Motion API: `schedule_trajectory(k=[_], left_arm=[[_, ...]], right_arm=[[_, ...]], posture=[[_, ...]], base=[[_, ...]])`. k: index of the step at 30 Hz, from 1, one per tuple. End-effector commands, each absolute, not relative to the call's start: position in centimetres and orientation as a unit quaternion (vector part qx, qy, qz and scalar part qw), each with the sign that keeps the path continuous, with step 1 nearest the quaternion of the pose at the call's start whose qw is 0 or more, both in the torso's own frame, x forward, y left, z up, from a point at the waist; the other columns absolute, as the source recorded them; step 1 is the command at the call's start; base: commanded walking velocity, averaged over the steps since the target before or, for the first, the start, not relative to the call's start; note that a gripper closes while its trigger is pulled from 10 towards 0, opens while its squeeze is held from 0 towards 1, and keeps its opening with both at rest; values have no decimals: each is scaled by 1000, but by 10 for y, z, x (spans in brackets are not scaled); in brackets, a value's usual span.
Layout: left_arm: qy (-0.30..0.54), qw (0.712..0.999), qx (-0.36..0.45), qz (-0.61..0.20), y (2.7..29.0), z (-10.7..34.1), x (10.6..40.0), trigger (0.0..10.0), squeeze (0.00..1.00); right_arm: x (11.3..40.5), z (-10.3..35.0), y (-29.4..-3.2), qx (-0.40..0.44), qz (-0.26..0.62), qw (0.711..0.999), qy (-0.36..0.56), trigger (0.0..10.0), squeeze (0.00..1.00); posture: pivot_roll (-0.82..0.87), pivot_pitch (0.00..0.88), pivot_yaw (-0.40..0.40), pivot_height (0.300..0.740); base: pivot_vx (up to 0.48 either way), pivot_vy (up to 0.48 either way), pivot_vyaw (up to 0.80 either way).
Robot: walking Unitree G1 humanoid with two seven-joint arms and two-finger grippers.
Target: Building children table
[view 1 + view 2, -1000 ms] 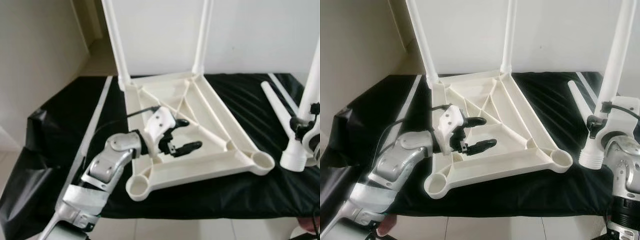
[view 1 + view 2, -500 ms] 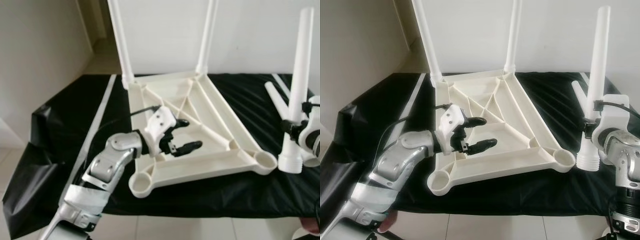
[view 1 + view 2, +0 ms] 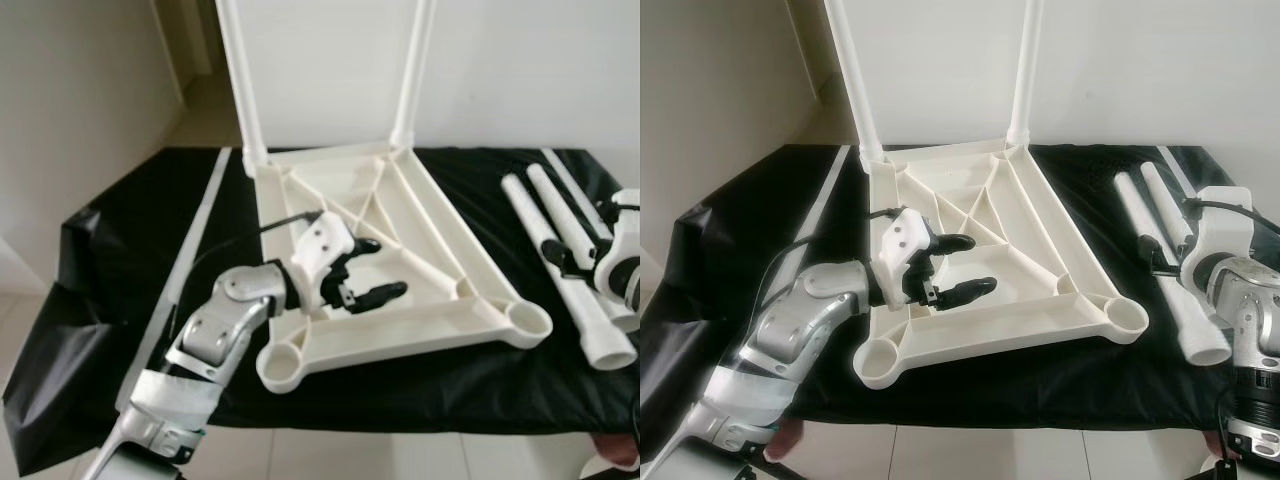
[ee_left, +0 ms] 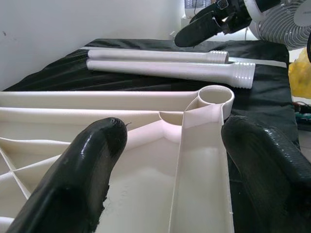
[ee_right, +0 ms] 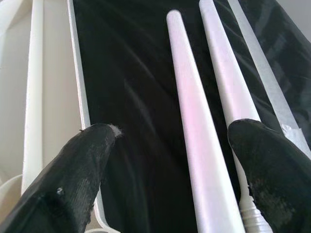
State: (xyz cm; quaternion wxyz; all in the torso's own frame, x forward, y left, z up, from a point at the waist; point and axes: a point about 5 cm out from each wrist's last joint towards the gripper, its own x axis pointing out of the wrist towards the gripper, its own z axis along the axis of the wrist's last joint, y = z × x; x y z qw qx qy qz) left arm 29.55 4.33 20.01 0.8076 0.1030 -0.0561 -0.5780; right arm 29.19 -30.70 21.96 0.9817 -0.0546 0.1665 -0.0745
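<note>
we see the white table top (image 3: 400,250) lying upside down on the black cloth (image 3: 120,250), so its holes for legs face up where we can reach them. two legs (image 3: 240,80) already stand in the far corners, at about 11 and 1 o'clock. the two near corner holes (image 3: 528,318) are open, one at about 7 o'clock and one at about 4 o'clock, so we judge the job is about half done.

our left gripper (image 3: 362,270) sits over the ribs inside the table top, close to the middle of the view. its two black fingers (image 4: 82,170) are spread apart with nothing between them. we think it waits there to hold the top steady when a leg gets pushed in.

two loose legs (image 3: 1160,260) lie side by side on the cloth at about 3 o'clock, just beside the table top. their thick ridged ends (image 4: 240,73) point toward us, near the open hole.

our right gripper (image 3: 1170,262) is right above those legs. its fingers (image 5: 87,160) are wide apart, one on each side of a leg, not squeezing it. we think the next move is to close on a leg, stand it up and fit it into the near hole. it may tip if held too loosely.
</note>
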Motion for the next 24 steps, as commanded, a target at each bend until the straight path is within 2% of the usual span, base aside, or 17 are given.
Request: schedule_trajectory(k=[1, 11, 17, 24], left_arm=[[-53, 824, 105, -555, 47, 199, 297, 10000, 0], [-53, 825, 105, -552, 48, 199, 296, 10000, 0], [-52, 830, 103, -546, 51, 197, 296, 10000, 0], [-53, 834, 81, -543, 52, 196, 296, 10000, 0]], right_arm=[[294, 219, -305, -59, -65, 982, 167, 10000, 0], [289, 213, -302, -128, -107, 981, 102, 10000, 0], [260, 195, -283, -157, -153, 976, 8, 10000, 0], [230, 182, -266, -179, -184, 965, -47, 10000, 0]], posture=[[-61, 0, 7, 740], [-56, 0, 4, 740], [-62, 0, 9, 740], [-72, 3, 23, 740]], base=[[0, 0, 0], [0, 0, 0], [0, 0, 0], [0, 0, 0]])
